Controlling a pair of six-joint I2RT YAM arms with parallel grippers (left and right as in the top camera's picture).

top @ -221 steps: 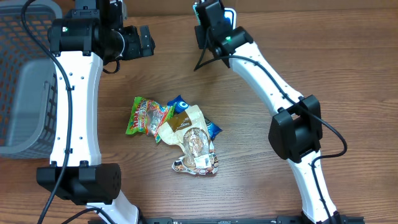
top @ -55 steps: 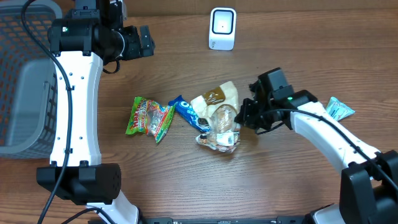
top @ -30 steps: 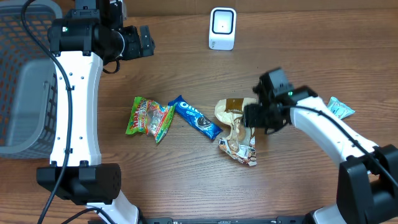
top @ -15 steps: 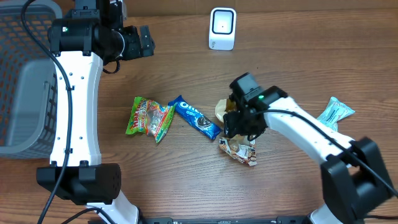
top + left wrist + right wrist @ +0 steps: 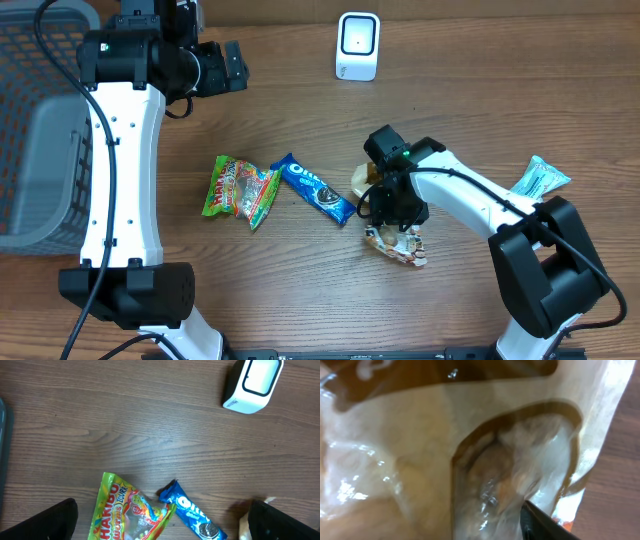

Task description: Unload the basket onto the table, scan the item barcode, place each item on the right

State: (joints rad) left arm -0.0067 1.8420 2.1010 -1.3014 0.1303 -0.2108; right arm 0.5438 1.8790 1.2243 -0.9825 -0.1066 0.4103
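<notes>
A tan, partly clear snack bag (image 5: pixel 398 243) lies right of the table's middle, and my right gripper (image 5: pixel 392 203) is pressed down on its middle. The bag (image 5: pixel 445 445) fills the right wrist view. Only one dark fingertip (image 5: pixel 546 524) shows against its film, so the grip is unclear. The white scanner (image 5: pixel 357 45) stands at the back of the table, also seen as the scanner (image 5: pixel 252 385) in the left wrist view. My left gripper (image 5: pixel 226 66) hangs high at the back left; its jaws (image 5: pixel 161 529) are wide open and hold nothing. No barcode shows.
A Haribo bag (image 5: pixel 240 189) and a blue Oreo pack (image 5: pixel 316 188) lie left of the snack bag. A teal packet (image 5: pixel 541 177) sits at the far right. A grey basket (image 5: pixel 40 130) stands along the left edge.
My right gripper swung toward the front over the snack bag and settled on its middle. The bag slid slightly toward the front right. The left arm stayed still.
</notes>
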